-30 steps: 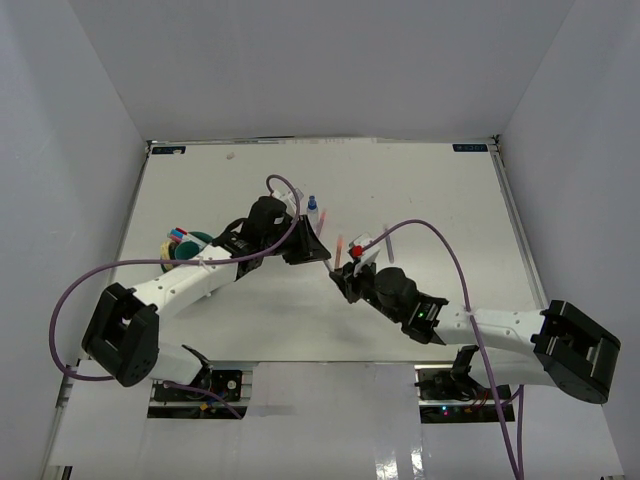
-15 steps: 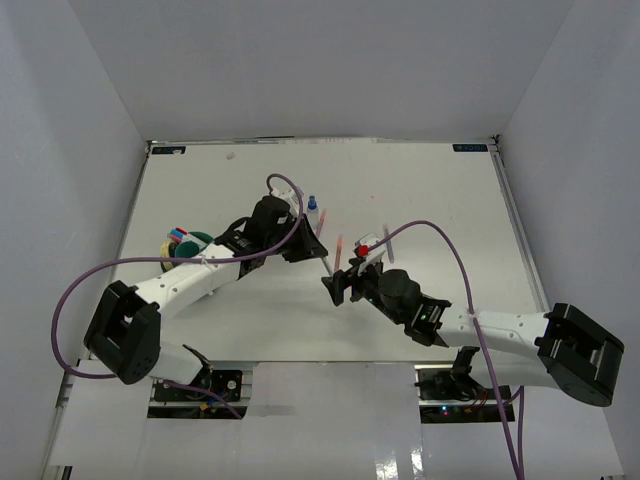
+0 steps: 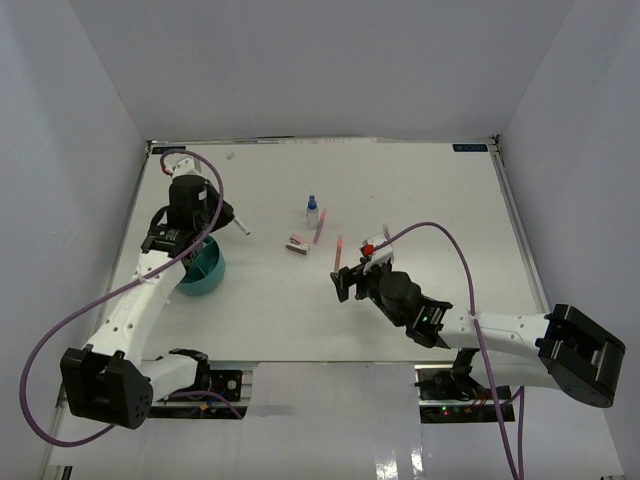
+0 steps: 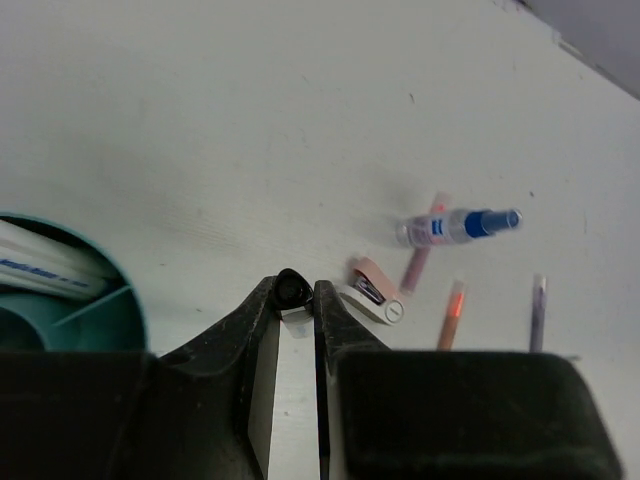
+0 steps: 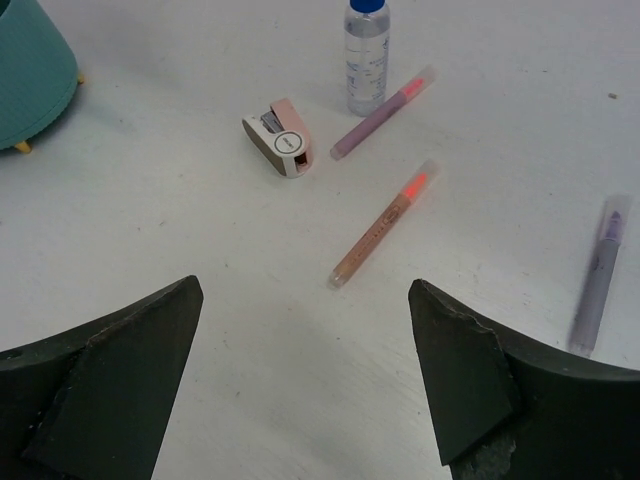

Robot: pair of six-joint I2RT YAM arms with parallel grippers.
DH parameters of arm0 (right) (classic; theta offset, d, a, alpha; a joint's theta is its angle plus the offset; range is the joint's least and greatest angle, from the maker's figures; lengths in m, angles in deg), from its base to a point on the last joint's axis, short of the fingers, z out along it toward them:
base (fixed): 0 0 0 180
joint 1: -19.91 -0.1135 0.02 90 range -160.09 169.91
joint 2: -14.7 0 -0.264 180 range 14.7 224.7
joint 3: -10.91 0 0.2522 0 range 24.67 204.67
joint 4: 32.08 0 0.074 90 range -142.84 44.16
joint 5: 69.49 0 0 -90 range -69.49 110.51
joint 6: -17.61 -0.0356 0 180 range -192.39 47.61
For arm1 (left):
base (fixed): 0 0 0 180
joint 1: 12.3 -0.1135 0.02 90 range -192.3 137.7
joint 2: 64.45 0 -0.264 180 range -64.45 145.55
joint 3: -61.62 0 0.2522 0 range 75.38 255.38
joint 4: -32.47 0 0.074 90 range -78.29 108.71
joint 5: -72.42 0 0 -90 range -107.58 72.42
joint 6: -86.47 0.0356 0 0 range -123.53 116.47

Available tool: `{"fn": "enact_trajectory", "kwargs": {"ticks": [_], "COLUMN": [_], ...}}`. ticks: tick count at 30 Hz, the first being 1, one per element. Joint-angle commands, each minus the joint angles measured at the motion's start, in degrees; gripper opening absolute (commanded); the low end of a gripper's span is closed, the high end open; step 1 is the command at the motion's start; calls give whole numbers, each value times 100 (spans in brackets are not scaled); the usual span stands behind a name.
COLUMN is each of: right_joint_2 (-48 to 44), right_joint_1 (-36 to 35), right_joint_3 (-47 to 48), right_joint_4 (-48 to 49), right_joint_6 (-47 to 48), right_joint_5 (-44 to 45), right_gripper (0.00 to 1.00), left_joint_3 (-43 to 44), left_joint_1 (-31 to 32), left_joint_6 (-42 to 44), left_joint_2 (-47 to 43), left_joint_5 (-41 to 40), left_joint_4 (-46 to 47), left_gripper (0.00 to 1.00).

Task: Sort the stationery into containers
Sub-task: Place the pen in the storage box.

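Stationery sorting, partly done: the teal cup [image 3: 208,275] at the left of the surface [image 3: 430,190] already holds several pens [image 4: 45,268], and the left claw [image 4: 293,297], clamped on a thin pen [image 3: 243,230], hangs near its rim. Loose at mid-surface lie the blue-capped bottle [image 5: 365,45], pink-white block [image 5: 280,137], pink marker [image 5: 385,108], orange marker [image 5: 385,222] and purple marker [image 5: 598,272]. The right claw [image 5: 300,300], fingers wide apart and empty, hovers by these; at least five pieces seem left to sort besides the one in hand.

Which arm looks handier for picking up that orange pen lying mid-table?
The right. The right gripper is open and empty, with the orange pen just ahead. The left gripper is shut on a pen near the teal cup.
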Motion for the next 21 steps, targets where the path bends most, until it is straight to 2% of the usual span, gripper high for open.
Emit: {"fn": "enact_trajectory", "kwargs": {"ticks": [1, 7, 17, 21], "right_joint_2": [16, 174, 297, 324], "right_joint_1": [6, 6, 6, 15], "right_joint_3": [41, 243, 340, 375], "right_joint_4": [147, -143, -266, -337], "right_joint_6": [37, 125, 134, 125], "right_joint_5": [437, 412, 254, 227], "right_gripper": [90, 90, 90, 90], "left_joint_3": [286, 129, -329, -434], "left_joint_1": [-451, -848, -1349, -1639], "left_joint_6": [486, 707, 882, 909], "left_joint_2": [-173, -313, -489, -489], "left_joint_5": [-595, -1052, -1184, -992], "left_joint_4": [-422, -379, 192, 324], "left_gripper": [10, 10, 10, 10]}}
